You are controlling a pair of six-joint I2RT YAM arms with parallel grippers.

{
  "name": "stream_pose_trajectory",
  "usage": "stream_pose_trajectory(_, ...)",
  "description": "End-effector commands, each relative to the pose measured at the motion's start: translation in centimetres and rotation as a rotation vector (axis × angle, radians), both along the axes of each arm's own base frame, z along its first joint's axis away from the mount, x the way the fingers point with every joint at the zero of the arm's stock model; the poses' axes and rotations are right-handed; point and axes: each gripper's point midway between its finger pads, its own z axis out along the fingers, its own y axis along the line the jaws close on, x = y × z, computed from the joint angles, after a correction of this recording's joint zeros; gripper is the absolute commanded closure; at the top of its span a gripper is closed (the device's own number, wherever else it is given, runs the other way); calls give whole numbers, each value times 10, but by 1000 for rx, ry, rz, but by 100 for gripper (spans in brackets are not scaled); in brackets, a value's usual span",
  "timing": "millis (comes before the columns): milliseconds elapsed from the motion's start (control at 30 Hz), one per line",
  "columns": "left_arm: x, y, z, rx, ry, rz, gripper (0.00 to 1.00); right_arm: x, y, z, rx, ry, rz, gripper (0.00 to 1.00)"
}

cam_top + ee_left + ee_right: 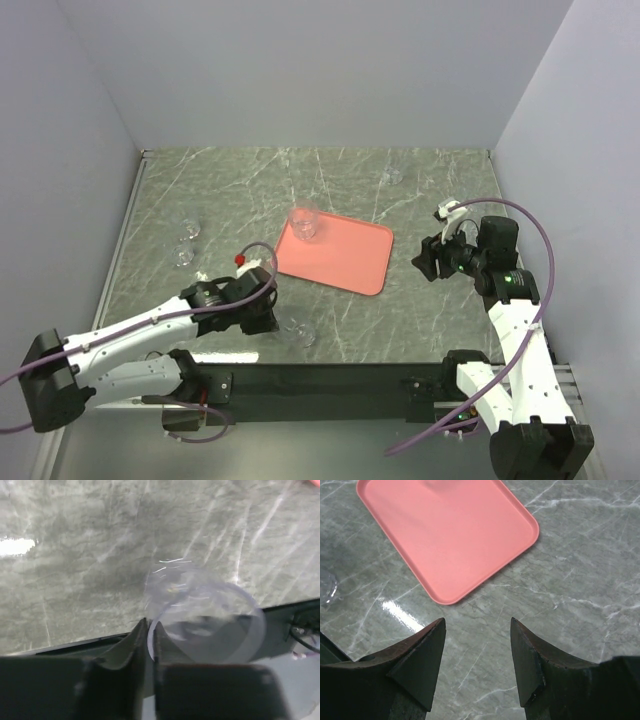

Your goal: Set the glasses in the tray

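Observation:
The salmon-pink tray [340,262] lies mid-table, and one clear glass [303,224] stands in its far left corner. My left gripper [280,324] is near the table's front edge, shut on the rim of another clear glass [301,334]. In the left wrist view its fingertips [143,632] pinch that glass's wall [210,625]. My right gripper [425,262] is open and empty, just right of the tray. In the right wrist view it [477,630] hangs over bare marble, with the tray [445,535] beyond it.
Two more glasses [190,228] [183,255] stand at the left of the table, and another one [392,175] stands far back on the right. A glass's edge [326,586] shows at the left of the right wrist view. The black front edge [60,647] lies just on the near side of the left gripper.

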Motion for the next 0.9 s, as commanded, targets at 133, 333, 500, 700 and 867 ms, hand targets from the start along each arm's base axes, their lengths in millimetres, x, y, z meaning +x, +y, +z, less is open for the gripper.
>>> stream_pose_trajectory(133,18,-13,19,88,-122,16,99,4,-2,6,-5,-39,-2,38)
stream_pose_trajectory(333,32,-23,43,63,-221,-1,99,4,-3,7,-7,-44,-4,38)
stream_pose_trajectory(500,49,-28,57,77,-300,1,100,3,-3,7,-7,-46,0,38)
stream_pose_trajectory(700,73,-35,68,98,-351,17,100,2,-2,6,-3,-42,5,38)
stream_pose_trajectory(867,101,-37,80,91,-384,36,100,2,-2,6,-3,-41,7,38)
